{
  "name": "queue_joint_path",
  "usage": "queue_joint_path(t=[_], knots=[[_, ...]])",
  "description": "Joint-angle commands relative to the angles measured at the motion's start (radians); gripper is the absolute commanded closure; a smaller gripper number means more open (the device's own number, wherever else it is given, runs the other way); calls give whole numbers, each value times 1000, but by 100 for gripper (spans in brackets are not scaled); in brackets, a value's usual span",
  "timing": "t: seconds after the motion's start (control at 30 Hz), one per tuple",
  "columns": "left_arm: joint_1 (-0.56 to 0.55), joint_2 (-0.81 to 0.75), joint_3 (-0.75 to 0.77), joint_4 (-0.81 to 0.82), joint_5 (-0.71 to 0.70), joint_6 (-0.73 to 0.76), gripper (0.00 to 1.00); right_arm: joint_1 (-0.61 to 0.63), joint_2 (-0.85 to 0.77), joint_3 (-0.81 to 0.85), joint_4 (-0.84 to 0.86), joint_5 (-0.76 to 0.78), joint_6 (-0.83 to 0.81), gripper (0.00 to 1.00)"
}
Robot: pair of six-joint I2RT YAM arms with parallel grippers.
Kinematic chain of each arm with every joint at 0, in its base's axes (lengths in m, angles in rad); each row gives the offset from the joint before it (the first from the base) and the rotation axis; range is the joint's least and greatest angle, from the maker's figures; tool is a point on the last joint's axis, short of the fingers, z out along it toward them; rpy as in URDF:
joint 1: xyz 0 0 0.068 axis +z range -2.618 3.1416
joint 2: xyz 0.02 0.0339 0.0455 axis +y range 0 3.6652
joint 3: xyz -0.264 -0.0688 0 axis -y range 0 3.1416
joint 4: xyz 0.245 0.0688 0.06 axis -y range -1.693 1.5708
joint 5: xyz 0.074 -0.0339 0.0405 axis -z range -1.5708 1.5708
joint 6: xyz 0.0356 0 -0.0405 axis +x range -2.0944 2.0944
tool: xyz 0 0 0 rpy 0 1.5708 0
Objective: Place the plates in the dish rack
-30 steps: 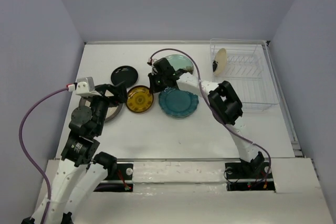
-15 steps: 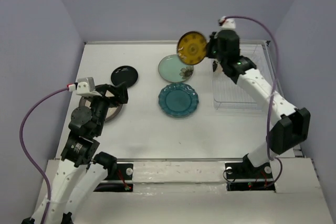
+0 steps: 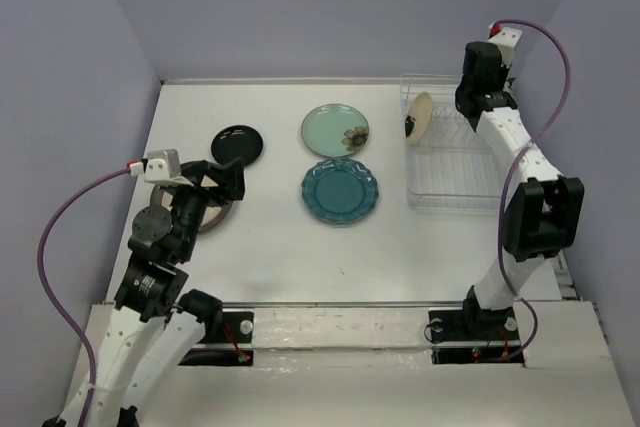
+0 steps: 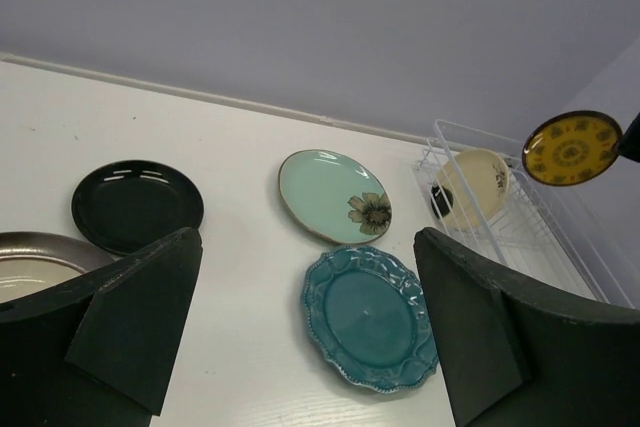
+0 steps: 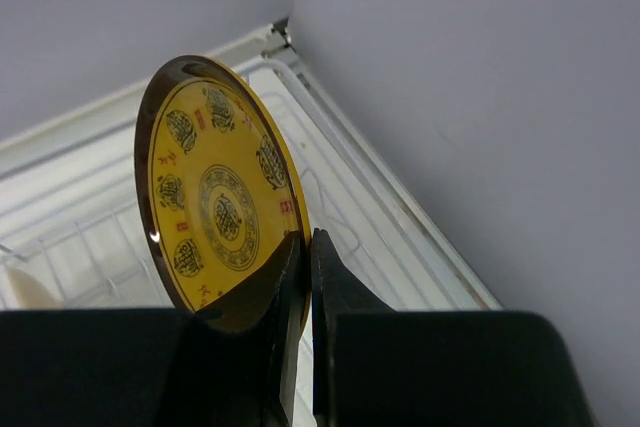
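One of the six plates was already racked. The cream plate with the black patch stood on edge in the clear dish rack, in its end slot, below the right jaws and to their left.

A second plate was on its way. The right jaws were clamped on the lower rim of the amber plate, holding it upright and high over the far end of the rack. The rack's wires showed beneath it in the wrist view, and the plate was not yet in any slot.

Four plates lay flat on the desk, all well to the left of the right jaws. The left jaws stood wide apart with nothing between them, hanging high over the desk:
- The grey-rimmed beige plate lay just under their left side.
- The black plate lay a little ahead of them.
- The pale mint plate with the flower lay farther ahead.
- The scalloped teal plate lay nearer, to their right.

By this showing the task was early: one plate stowed, one in the air, four untouched. The step in hand looked like lowering the amber plate into a free slot near the cream one. The thin dividers would demand that it stay edge-on as it went down.
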Motion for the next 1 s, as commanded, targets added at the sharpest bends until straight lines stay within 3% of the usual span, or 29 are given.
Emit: queue_joint_path(t=[0.0,0.97], knots=[[-3,-6,40,37,10,9,1,4,25,50,17,38,-54,93],[-3,-12,40,35,12,9,1,207,232,72,0,168,-198,93]])
